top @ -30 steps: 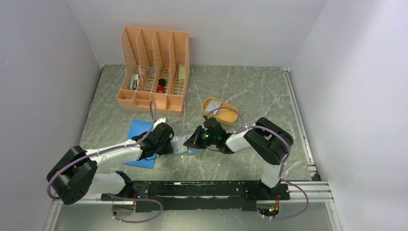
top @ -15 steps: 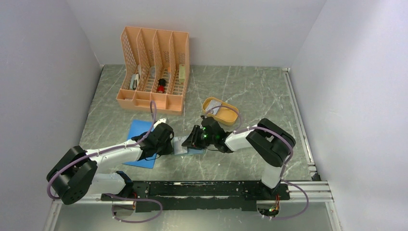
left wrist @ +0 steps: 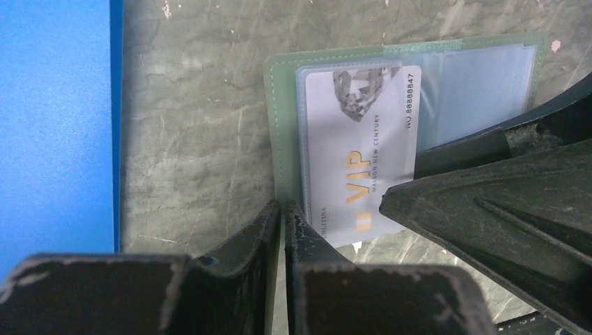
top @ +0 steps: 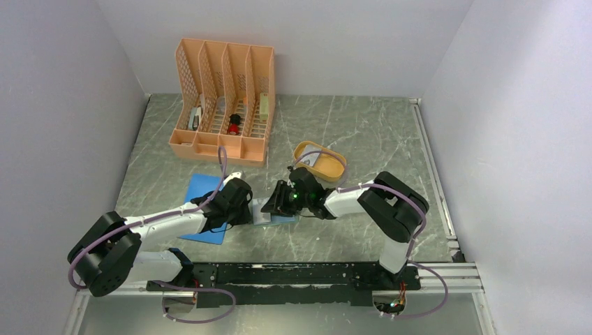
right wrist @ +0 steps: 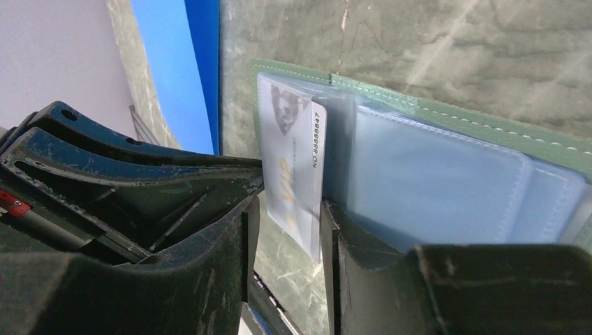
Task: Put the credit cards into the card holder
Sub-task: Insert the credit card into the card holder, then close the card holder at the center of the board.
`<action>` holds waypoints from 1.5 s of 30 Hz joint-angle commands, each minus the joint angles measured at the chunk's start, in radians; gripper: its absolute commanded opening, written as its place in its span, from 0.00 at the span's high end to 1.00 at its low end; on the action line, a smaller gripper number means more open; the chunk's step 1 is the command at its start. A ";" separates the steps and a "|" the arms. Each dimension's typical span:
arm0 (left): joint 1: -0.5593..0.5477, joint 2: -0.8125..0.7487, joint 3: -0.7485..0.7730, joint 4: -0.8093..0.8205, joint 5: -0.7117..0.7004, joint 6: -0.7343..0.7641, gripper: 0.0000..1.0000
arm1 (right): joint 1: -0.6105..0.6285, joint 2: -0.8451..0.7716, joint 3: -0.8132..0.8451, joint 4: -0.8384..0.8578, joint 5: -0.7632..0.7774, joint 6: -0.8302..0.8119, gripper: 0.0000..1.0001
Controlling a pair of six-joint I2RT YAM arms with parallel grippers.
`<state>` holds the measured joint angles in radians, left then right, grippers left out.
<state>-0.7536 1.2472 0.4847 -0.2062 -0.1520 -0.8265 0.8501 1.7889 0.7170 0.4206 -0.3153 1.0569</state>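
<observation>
- Fingers [left wrist: 255,234] of the left gripper [left wrist: 283,209] are pressing shut on the thin edge of the card holder. They are sitting just right of the flat blue rectangular pad [left wrist: 56,118], at the corner of the small sage-green folding card holder [left wrist: 278,139] nearest that pad.
- Judging by this, they are steadying the holder on the grey marbled bench [left wrist: 188,139]. That pressure is worth holding so the holder is not sliding.
- The card holder is lying open on the bench between the two grippers, its clear pockets facing up.
- The pale grey-white rectangular credit card with gold VIP print [left wrist: 363,153] is sitting most of the way inside the pocket nearest the blue pad, one long side sticking out toward the holder's middle.
- The right gripper [right wrist: 285,209] is standing partly open, its fingers on either side of that free edge with a gap showing on one side, so it is not clamping the card.
- Seating the card well is calling for a gentle push across its width, square to the pocket, so the thin card is not buckling.
- Farther right, the mustard-yellow oval tray [top: 301,149] is holding something pale, too small to identify.
</observation>
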 commanded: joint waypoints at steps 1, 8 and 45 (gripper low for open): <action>-0.002 0.007 -0.011 0.006 0.051 0.001 0.87 | 0.020 0.039 0.032 -0.037 -0.043 -0.035 0.59; -0.001 -0.021 0.014 -0.048 0.011 0.009 0.87 | 0.018 -0.077 0.066 -0.219 0.046 -0.112 0.54; -0.001 -0.286 -0.061 -0.001 -0.001 0.038 0.53 | -0.086 -0.231 0.103 -0.677 0.403 -0.424 0.87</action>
<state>-0.7536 1.0080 0.4820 -0.3050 -0.1608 -0.7837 0.7692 1.5681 0.8318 -0.2733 0.0868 0.6453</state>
